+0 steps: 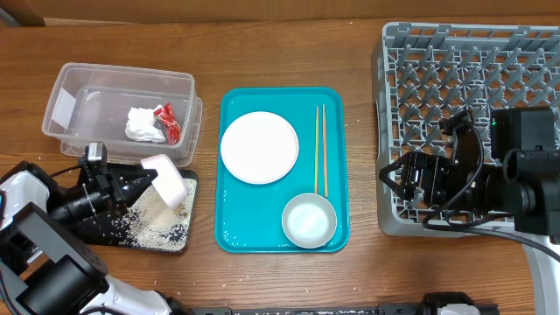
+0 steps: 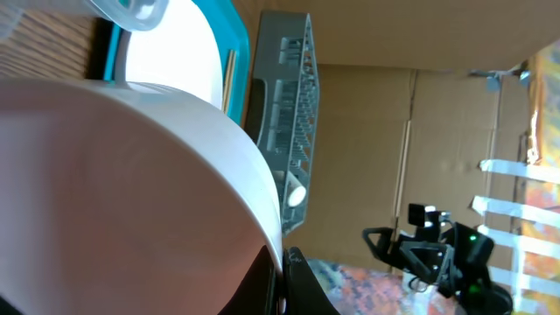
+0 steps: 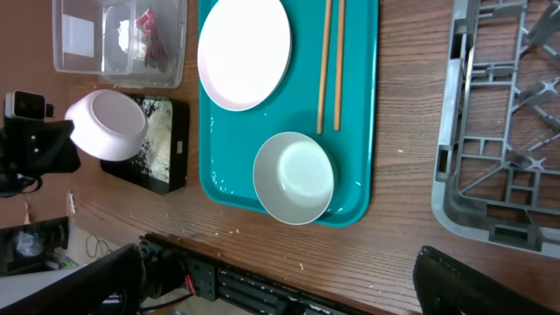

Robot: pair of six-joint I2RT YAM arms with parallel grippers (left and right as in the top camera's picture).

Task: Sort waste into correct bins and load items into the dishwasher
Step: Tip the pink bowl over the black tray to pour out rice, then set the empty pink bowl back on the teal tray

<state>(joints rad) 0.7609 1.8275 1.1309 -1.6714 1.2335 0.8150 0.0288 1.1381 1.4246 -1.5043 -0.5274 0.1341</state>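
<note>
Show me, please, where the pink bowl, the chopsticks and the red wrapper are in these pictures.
pink bowl [image 1: 166,179], overhead view, on its tilted outer wall.
chopsticks [image 3: 325,66], right wrist view, on the middle of one stick.
red wrapper [image 1: 168,124], overhead view, on its crumpled middle.

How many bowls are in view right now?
2: a pinkish bowl tilted over the black tray in the left gripper, and a white bowl on the teal tray.
</note>
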